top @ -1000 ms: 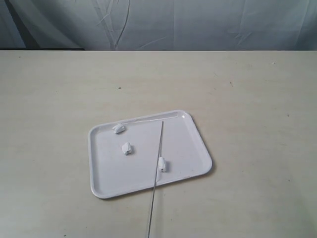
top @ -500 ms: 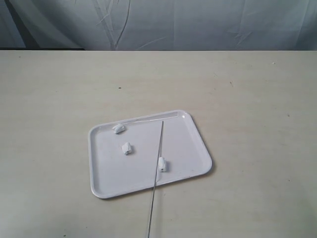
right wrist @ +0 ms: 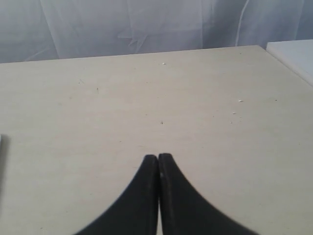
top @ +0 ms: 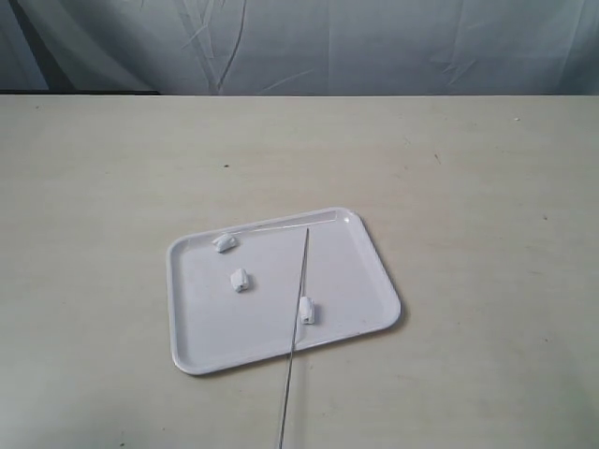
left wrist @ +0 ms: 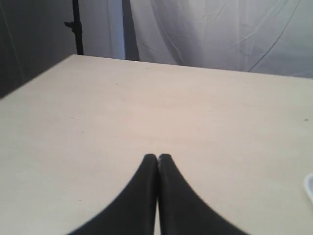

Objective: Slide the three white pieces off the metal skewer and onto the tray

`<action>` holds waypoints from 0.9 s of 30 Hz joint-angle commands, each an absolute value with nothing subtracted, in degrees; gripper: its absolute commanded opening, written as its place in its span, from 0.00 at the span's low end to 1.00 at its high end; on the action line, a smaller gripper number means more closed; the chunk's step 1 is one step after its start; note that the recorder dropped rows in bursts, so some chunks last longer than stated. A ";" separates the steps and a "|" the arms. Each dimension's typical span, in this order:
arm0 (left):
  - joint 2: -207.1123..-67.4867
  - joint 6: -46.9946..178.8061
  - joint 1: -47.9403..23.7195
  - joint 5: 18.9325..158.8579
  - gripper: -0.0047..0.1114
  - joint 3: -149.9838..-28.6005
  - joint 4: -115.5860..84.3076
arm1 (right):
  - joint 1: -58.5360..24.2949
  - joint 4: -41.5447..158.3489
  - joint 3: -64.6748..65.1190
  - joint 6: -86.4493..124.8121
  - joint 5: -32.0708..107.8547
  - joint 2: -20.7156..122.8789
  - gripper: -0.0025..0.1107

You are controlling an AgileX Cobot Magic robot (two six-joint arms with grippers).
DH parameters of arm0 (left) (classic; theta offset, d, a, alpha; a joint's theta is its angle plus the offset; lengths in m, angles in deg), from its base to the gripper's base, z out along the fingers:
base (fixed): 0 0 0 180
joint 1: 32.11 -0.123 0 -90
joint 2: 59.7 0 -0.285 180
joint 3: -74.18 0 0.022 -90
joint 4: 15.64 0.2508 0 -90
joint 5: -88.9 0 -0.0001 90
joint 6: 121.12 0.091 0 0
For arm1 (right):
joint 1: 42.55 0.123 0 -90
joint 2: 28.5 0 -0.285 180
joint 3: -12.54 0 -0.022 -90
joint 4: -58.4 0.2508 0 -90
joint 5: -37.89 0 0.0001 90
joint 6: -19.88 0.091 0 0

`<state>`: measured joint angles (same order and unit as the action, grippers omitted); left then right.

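Resting in tray (top: pixel 351 271): three white pieces (top: pixel 240 279)

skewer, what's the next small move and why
Probably open the right end effector and bring it toward the third white piece: it sits against the skewer, perhaps still threaded, while the other two pieces lie free on the tray. That end effector is shut, over bare table.
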<state>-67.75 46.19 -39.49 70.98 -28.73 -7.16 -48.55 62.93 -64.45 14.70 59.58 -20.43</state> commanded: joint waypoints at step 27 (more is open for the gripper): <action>-67.49 63.51 -36.49 71.72 0.04 -28.60 -23.55 | -41.97 63.04 -64.67 13.62 58.76 -20.72 0.02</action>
